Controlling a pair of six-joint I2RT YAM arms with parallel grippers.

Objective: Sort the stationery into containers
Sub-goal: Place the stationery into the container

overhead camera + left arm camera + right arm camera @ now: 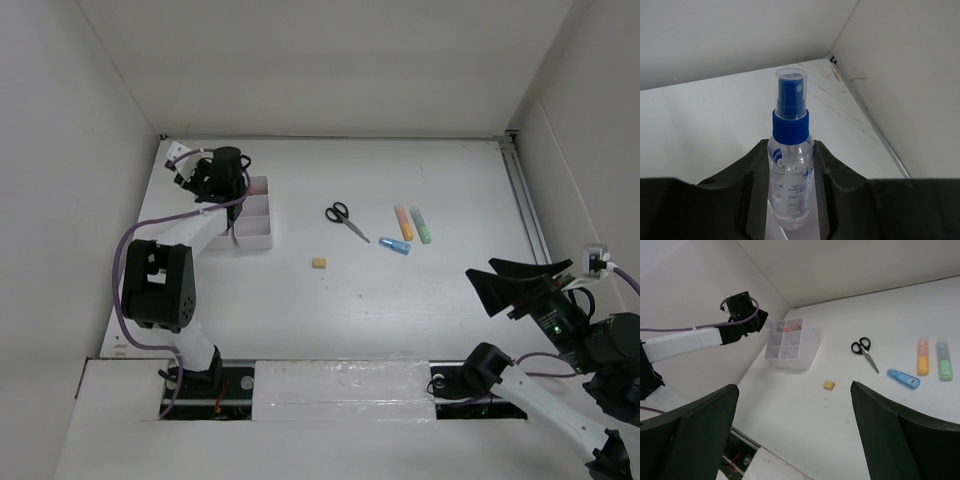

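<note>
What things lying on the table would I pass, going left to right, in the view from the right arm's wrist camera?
White translucent plastic six-compartment organizer → tiny yellow eraser cube → small black-handled scissors → blue stubby marker → orange stubby marker → green stubby marker.

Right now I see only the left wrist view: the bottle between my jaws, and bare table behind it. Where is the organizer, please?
Observer: The organizer is just beside your jaws. The bottle hangs at its far left corner.
Operator: Is any compartment filled?
Observer: Yes, red-pink pens lie in the far row.
Operator: What lies outside it?
Observer: The scissors, orange marker, green marker, blue marker and yellow eraser, all to the organizer's right.
</note>
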